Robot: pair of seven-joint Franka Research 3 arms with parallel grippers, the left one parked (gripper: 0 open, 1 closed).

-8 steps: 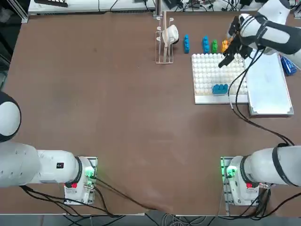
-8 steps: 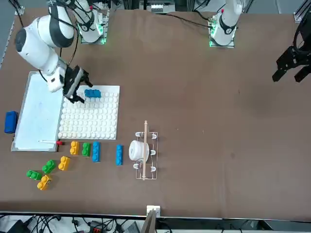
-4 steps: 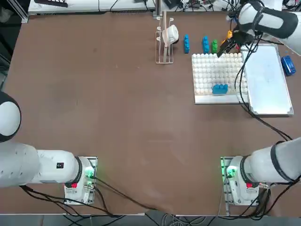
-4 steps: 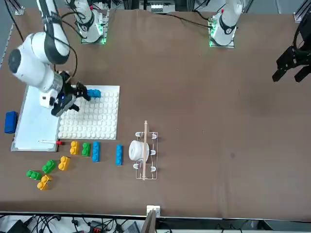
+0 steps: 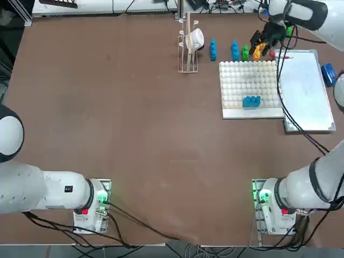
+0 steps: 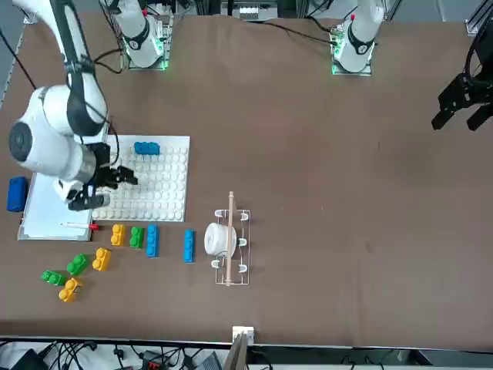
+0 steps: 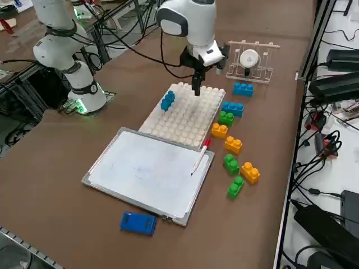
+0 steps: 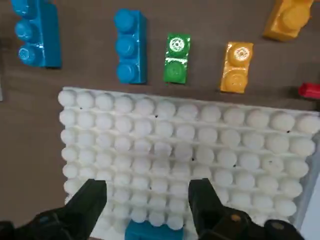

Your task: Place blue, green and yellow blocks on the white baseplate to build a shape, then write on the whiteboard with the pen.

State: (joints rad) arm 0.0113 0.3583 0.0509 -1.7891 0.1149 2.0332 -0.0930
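Currently the right end effector (image 8: 145,200) is hovering with fingers apart over the white baseplate (image 8: 250,150); descending toward the green block (image 8: 176,58) ahead, it risks nudging the neighbouring blue block (image 8: 131,46).

white studded baseplate (image 5: 250,86), blue block (image 5: 251,101), red-tipped pen (image 7: 201,155)

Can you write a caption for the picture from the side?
The open right gripper hangs over the white baseplate, one blue block already on it.
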